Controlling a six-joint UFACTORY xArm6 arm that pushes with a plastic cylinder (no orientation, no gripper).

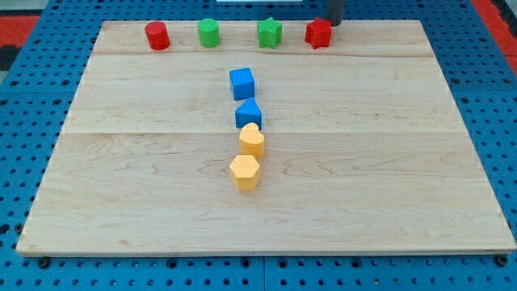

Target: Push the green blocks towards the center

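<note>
A green cylinder (209,33) and a green star-shaped block (269,32) stand near the top edge of the wooden board (388,162). A red cylinder (157,35) is left of them and a red star-shaped block (319,33) is right of them. My rod comes in at the view's top, and my tip (334,23) is just above and right of the red star block, close to it. It is well right of both green blocks.
In the board's middle a column runs downward: a blue cube (242,82), a blue block (249,114), a yellow heart-shaped block (252,140) and a yellow hexagonal block (245,171). A blue pegboard (24,162) surrounds the board.
</note>
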